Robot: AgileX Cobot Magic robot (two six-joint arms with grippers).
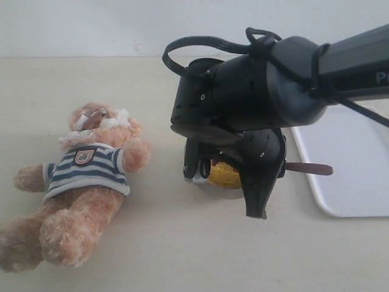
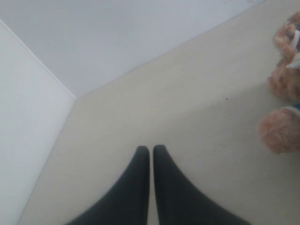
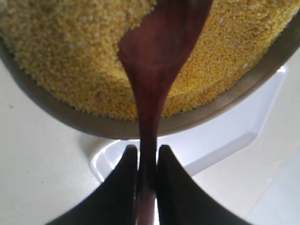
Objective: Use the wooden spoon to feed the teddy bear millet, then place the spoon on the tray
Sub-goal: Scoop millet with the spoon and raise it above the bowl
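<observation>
The teddy bear (image 1: 85, 182) lies on its back at the left of the table; part of it shows at the edge of the left wrist view (image 2: 281, 126). My right gripper (image 1: 258, 188) (image 3: 148, 152) is shut on the slim handle of the wooden spoon (image 3: 159, 61). The handle's end (image 1: 310, 168) sticks out toward the tray (image 1: 355, 170). The spoon's bowl lies over the yellow millet (image 3: 70, 56) (image 1: 223, 175) in the metal bowl (image 3: 93, 123); its tip is cut off. My left gripper (image 2: 151, 149) is shut on nothing, above bare table.
The right arm's black body (image 1: 255, 91) and cable cover most of the metal bowl in the exterior view. The glossy white tray (image 3: 225, 136) shows beside the bowl. The wall meets the table behind, and bare tabletop lies between bear and bowl.
</observation>
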